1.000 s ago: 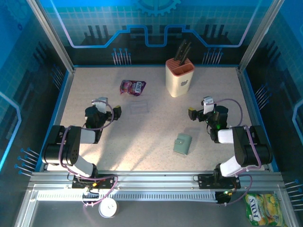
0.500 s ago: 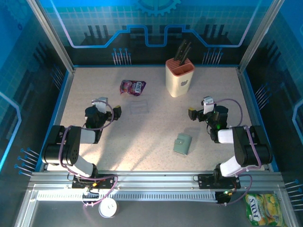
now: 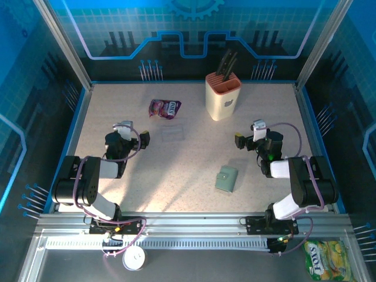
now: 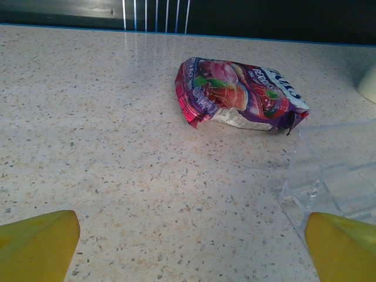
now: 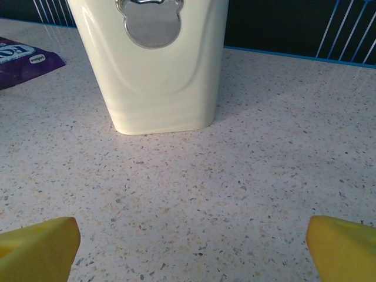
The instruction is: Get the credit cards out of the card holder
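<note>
The card holder (image 3: 227,178), a small sage-green wallet, lies shut on the speckled table right of centre. The credit cards are hidden from view. My left gripper (image 3: 143,139) rests low over the left side of the table, far from the card holder. In the left wrist view its yellow fingertips (image 4: 36,247) stand wide apart, and the left gripper (image 4: 191,252) is open over bare table. My right gripper (image 3: 239,141) hovers behind and to the right of the card holder. In the right wrist view the right gripper (image 5: 191,249) is open and holds nothing.
A purple snack pouch (image 3: 164,108) lies at the back left, and this pouch (image 4: 238,94) is ahead of the left fingers. A clear plastic tray (image 3: 173,134) sits beside it. A beige knife block (image 3: 223,96) stands at the back, directly ahead of the right gripper.
The right gripper has edged very slightly to the right. Nothing else has moved.
</note>
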`<state>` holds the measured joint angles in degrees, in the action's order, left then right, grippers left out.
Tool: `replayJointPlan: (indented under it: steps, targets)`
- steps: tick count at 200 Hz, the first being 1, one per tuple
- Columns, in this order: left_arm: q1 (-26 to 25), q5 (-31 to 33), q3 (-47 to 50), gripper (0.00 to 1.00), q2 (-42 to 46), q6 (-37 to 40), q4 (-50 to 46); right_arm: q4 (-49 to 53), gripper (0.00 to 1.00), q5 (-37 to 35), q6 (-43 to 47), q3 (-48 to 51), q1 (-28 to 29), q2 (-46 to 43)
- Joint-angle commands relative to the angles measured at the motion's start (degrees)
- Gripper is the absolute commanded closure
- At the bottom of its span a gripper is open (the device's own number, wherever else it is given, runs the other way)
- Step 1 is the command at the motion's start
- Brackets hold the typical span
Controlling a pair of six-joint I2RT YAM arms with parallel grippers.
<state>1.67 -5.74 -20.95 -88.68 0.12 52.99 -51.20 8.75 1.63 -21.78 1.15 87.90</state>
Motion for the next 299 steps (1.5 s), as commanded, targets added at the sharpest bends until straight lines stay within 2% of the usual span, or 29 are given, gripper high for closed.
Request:
replayJointPlan:
  steps: [1,32,59,90,137,188,228,249,262,284,299]
  targets:
    - [0.6,1.1,-0.8,0.01,-0.3,-0.1,0.4,-0.4,0.00,-2.8,-0.6,-0.7,-0.1,0.2]
    - [0.5,4.3,-0.8,0.01,1.3,-1.2,-0.8,0.4,0.00,-4.5,-1.0,-0.8,0.2,-0.6]
    - [0.5,4.0,-3.0,0.01,4.9,-1.1,-7.9,4.2,0.00,-5.4,-1.0,-1.5,0.3,-3.9]
    - [0.4,3.7,-4.4,0.01,6.2,-0.8,-11.4,8.7,0.00,-5.5,-0.9,-2.9,0.4,-6.3]
    - [-0.3,6.5,-7.5,0.01,11.3,-1.6,-21.2,16.0,0.00,-6.1,-0.4,-5.4,0.8,-9.9]
    - [-1.6,7.3,-13.5,0.01,14.8,-7.0,-35.2,34.9,0.00,-10.0,-2.9,-13.2,2.5,-13.6]
    - [-2.2,7.4,-17.8,0.01,17.4,-11.2,-45.9,50.6,0.00,-9.9,-8.5,-17.9,4.2,-16.9]
    - [-2.2,9.6,-22.9,0.01,17.3,-16.0,-55.5,58.5,0.07,-8.2,-12.8,-20.6,4.7,-17.5]
    - [-2.1,11.7,-26.5,0.01,16.2,-20.1,-62.0,63.0,0.07,-8.7,-16.4,-22.2,5.4,-17.7]
    - [-1.8,8.0,-30.6,0.01,12.9,-22.7,-67.6,68.3,0.08,-7.8,-21.6,-23.7,6.7,-17.9]
    - [-1.8,3.0,-31.9,0.01,10.7,-23.2,-68.0,71.5,0.09,-6.1,-23.7,-25.0,7.7,-17.6]
